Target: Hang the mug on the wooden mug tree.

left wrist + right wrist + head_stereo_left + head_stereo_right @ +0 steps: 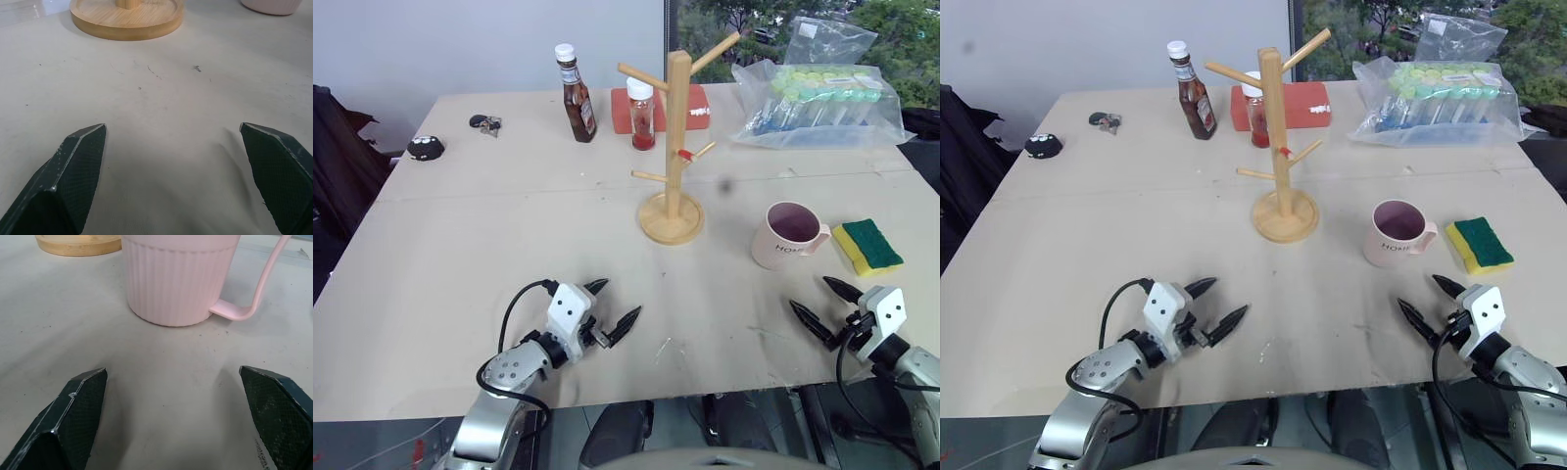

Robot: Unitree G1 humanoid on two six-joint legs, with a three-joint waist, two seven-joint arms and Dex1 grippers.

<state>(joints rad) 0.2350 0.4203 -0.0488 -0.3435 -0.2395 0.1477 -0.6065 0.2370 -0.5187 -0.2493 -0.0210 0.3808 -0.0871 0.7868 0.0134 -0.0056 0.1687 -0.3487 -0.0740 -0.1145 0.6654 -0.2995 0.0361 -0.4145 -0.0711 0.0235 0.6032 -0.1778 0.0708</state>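
Standing upright beside the wooden mug tree [672, 147], the mug [787, 236] faces both pincers, left pincer [612, 307] and right pincer [826, 306], spread empty

You have the pink mug [787, 236] upright on the table, handle toward the sponge side, empty. The wooden tree [674, 147] stands upright just beside it, apart, pegs bare.

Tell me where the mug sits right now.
In the head views the mug stands upright on the table's right half, between the wooden mug tree and the yellow-green sponge, just ahead of the open right gripper.
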